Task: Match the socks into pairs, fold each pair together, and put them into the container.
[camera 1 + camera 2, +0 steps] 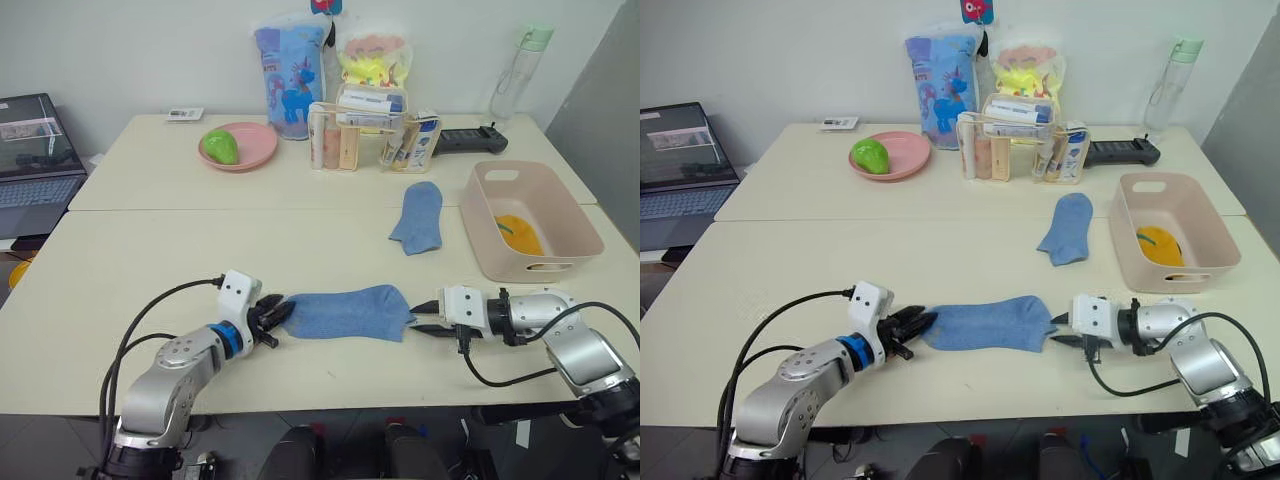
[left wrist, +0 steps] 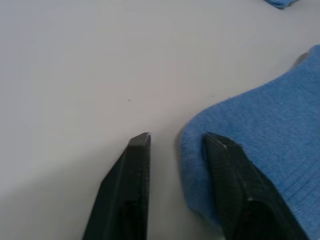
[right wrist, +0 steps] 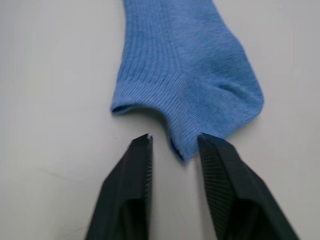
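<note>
A light blue sock [image 1: 345,312] lies flat near the table's front edge, stretched between my two grippers. My left gripper [image 1: 280,318] is open at its left end; in the left wrist view one finger [image 2: 235,180] rests on the sock's edge [image 2: 270,135] and the other on bare table. My right gripper [image 1: 422,318] is open at the right end, with the sock's corner [image 3: 185,65] just reaching between its fingertips [image 3: 142,150]. A second light blue sock [image 1: 418,217] lies farther back, left of the pink container [image 1: 530,268]. Mustard yellow fabric [image 1: 518,233] lies inside the container.
At the back stand a round pink plate [image 1: 238,146] with a green object, a clear organizer box [image 1: 360,135], two printed bags, a bottle [image 1: 520,70] and a black device [image 1: 470,140]. A laptop [image 1: 35,165] sits off the table's left.
</note>
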You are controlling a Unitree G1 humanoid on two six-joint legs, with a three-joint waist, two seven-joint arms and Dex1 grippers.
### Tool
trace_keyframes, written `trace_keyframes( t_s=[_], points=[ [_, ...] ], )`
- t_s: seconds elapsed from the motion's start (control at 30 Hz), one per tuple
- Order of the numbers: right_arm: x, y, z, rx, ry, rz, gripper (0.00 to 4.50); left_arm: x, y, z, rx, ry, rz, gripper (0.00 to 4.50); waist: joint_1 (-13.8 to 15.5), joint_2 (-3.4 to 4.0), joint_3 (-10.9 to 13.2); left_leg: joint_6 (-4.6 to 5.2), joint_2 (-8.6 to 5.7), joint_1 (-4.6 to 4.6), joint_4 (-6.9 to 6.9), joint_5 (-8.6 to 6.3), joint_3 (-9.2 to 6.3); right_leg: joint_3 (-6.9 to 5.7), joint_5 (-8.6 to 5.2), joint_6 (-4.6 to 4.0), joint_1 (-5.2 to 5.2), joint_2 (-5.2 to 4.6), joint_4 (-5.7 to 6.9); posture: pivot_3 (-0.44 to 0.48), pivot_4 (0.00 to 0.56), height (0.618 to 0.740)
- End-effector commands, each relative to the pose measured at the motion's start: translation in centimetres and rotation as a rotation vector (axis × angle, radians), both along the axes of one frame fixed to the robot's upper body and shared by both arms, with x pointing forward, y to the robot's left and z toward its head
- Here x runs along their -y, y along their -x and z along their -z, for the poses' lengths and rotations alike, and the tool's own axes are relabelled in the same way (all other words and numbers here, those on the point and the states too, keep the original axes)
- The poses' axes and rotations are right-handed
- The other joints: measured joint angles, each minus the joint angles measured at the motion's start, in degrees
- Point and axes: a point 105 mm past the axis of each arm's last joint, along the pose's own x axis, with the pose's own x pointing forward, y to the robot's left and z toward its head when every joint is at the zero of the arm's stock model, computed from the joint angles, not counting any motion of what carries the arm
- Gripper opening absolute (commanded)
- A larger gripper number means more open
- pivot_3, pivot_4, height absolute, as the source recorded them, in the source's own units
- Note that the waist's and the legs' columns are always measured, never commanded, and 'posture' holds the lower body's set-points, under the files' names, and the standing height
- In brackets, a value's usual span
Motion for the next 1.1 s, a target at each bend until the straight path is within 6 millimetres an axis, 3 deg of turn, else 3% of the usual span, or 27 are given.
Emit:
trace_keyframes(
  t_s=[0.03,0.07,0.1,0.23,0.37,0.67,0.9,0.97,1.1],
  points=[
    [-0.3,1.0,-1.5,0.101,0.03,-0.09,2.12,-0.7,-0.1,-3.3,0.131,0.001,0.097,2.91,-0.04,0.02,0.01,0.0,0.0,0.0,0.0,0.0,0.0,0.0,0.0,0.0,-0.01,0.0,0.0,0.0,0.15,0.74],
    [-0.4,1.2,-1.6,0.105,0.026,-0.105,2.12,-0.8,0.0,-3.6,0.149,-0.01,0.124,3.2,-0.06,0.02,0.01,0.0,0.0,0.0,0.0,0.0,0.0,0.0,0.0,0.0,-0.01,0.0,-0.01,0.0,0.15,0.74],
    [-0.5,1.4,-1.6,0.108,0.021,-0.113,2.12,-0.9,0.1,-3.8,0.161,-0.019,0.14,3.2,-0.06,0.02,0.01,0.0,0.0,0.02,-0.01,0.0,0.01,0.01,0.0,0.0,0.01,0.0,-0.01,0.0,0.15,0.74],
    [-2.8,1.9,-1.9,0.13,-0.048,-0.177,2.12,-0.9,2.9,-3.6,0.254,-0.311,0.497,3.2,-0.29,0.01,0.01,-0.01,0.04,0.02,-0.07,0.0,0.02,0.0,-0.01,-0.02,0.0,0.01,-0.02,0.0,0.15,0.74],
    [-3.4,1.5,-1.2,0.116,-0.045,-0.179,2.12,-0.4,4.4,-2.7,0.279,-0.415,0.681,3.2,-0.2,0.15,0.04,0.0,0.01,0.06,-0.11,0.0,0.06,0.05,-0.01,-0.03,0.02,-0.02,-0.06,0.0,0.15,0.74],
    [-3.7,1.6,0.3,-0.051,-0.077,-0.107,2.12,0.8,4.7,1.6,0.191,-0.451,0.761,3.2,-0.04,0.13,0.05,0.05,0.01,0.05,-0.1,-0.03,0.06,0.04,-0.01,-0.03,0.01,-0.02,-0.04,0.0,0.15,0.74],
    [-3.0,1.0,1.1,-0.078,-0.028,-0.071,2.12,0.9,2.8,2.3,0.197,-0.485,0.735,3.2,0.66,0.23,-0.03,0.13,-0.02,0.17,-0.05,-0.07,0.06,0.03,-0.01,-0.01,0.14,-0.02,-0.04,0.0,0.15,0.74],
    [-2.9,0.9,1.1,-0.083,-0.023,-0.07,1.73,0.9,2.6,2.3,0.188,-0.479,0.736,3.26,0.66,0.24,-0.04,0.17,-0.02,0.2,-0.05,-0.09,0.07,0.04,-0.01,-0.01,0.17,-0.02,-0.04,0.0,0.15,0.74],
    [-3.1,0.6,1.0,-0.088,-0.056,-0.055,0.44,1.0,2.7,2.5,0.167,-0.476,0.754,2.34,0.64,0.25,-0.05,0.15,-0.01,0.22,-0.04,-0.08,0.07,0.04,-0.01,-0.01,0.19,-0.02,-0.03,0.0,0.15,0.74]
  ],
)
